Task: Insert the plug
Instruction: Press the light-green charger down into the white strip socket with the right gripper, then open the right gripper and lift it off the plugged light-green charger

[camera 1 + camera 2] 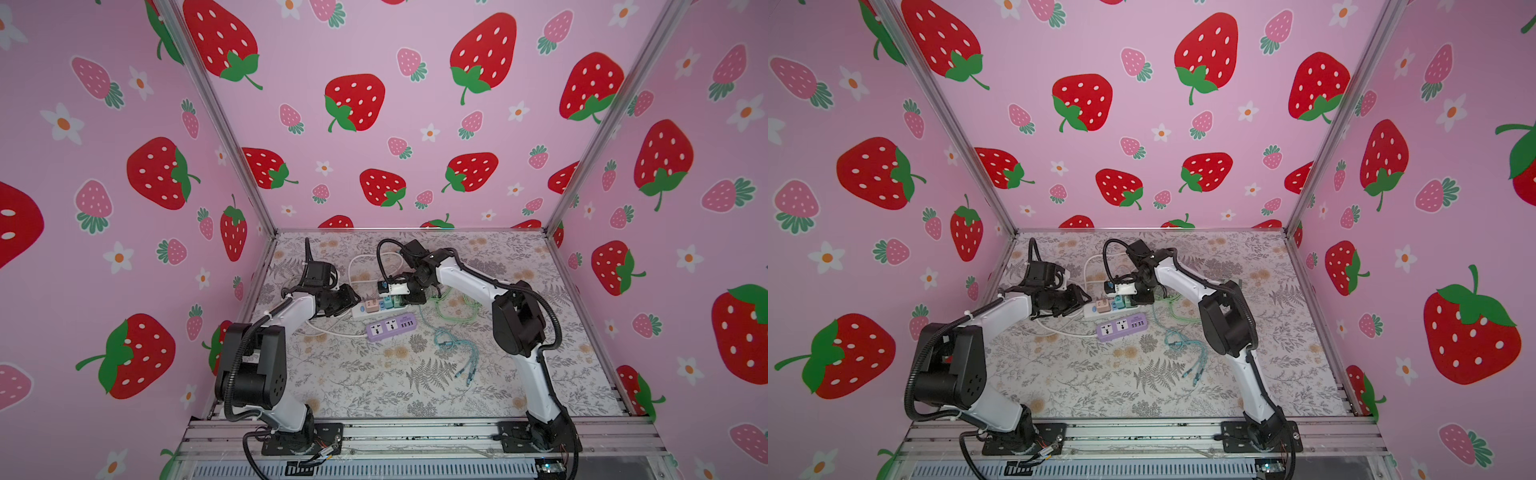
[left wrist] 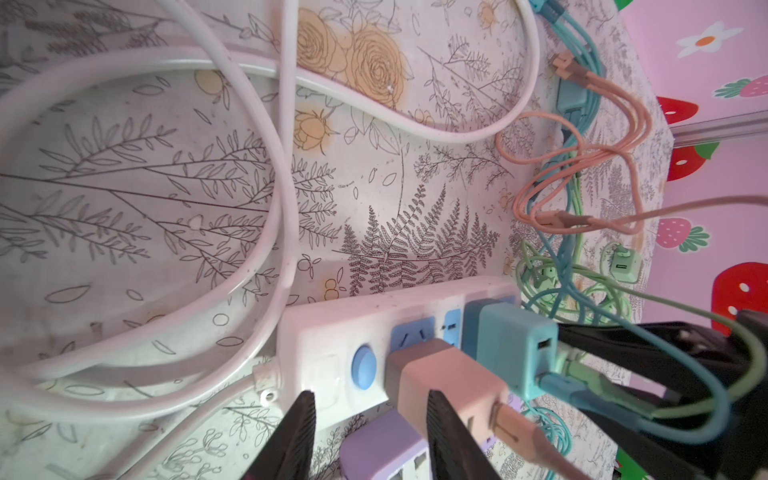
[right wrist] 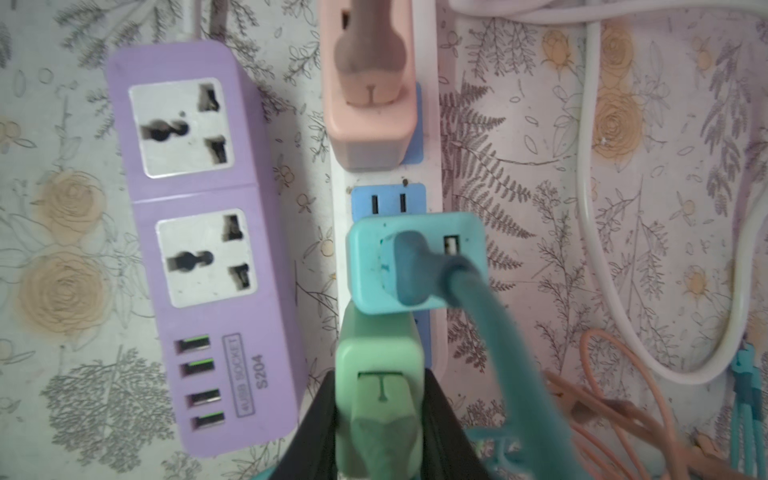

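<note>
Around: strawberry walls [image 1: 395,124]; floral tabletop [image 1: 415,374]; left fingers [image 2: 291,440] parted, right fingers [image 3: 311,436] clamp green plug [image 3: 380,353].

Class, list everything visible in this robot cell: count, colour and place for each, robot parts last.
white power strip: 1, white, mid-table.
purple power strip: 1, purple, alongside it.
pink charger: 1, pink, plugged into white strip.
blue charger: 1, blue, plugged into white strip.
green charger: 1, green, held at the white strip.
loose green charger: 1, green, among the cables.
cables: several; green cable, blue cable, pink cable; tangled near the strips.
white cords: 2, white, looped on the table.
left gripper: 1, black, open, by the strip's switch.
right gripper: 1, black, shut on the green charger.
</note>
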`<state>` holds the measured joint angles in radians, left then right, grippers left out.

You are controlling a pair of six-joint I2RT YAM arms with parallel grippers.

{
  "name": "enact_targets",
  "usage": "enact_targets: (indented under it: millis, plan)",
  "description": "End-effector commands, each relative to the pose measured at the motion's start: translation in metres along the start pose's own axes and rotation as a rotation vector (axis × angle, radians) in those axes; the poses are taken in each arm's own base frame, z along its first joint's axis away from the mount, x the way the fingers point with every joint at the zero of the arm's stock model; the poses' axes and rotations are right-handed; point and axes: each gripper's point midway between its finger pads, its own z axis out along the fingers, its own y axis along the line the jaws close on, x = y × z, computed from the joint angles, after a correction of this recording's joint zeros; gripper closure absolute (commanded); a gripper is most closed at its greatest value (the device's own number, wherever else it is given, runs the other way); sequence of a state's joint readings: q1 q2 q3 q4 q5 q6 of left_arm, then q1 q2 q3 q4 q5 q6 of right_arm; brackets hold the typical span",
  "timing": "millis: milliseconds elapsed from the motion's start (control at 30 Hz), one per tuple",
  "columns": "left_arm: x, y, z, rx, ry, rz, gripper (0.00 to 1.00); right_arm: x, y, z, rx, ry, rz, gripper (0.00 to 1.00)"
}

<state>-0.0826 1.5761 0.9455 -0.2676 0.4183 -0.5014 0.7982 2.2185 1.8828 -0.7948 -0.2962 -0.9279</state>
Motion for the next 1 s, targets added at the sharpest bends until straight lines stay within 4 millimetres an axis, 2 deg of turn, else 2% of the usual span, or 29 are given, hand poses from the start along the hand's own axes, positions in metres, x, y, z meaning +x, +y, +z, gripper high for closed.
enact_targets:
  millis: [0,233,500,600,833,967]
  plan:
    - [0.000,0.003,-0.010,-0.024,-0.011,-0.003,0.52,0.011,0.051,0.024,-0.181,0.030,0.067,0.99]
    - [0.002,0.000,-0.018,-0.019,-0.018,-0.002,0.51,0.000,0.039,0.014,-0.134,-0.004,0.096,0.84]
    - [0.002,-0.002,-0.030,-0.020,-0.032,0.007,0.49,-0.016,0.033,-0.008,-0.091,-0.075,0.115,0.66]
    - [0.001,-0.003,-0.036,-0.018,-0.041,0.008,0.48,-0.016,0.034,-0.014,-0.087,-0.083,0.122,0.55]
    - [-0.002,-0.007,-0.049,-0.013,-0.070,0.014,0.47,-0.015,0.034,-0.030,-0.049,-0.100,0.141,0.49]
    - [-0.002,-0.009,-0.056,-0.012,-0.079,0.020,0.46,-0.013,0.036,-0.039,-0.025,-0.106,0.155,0.36]
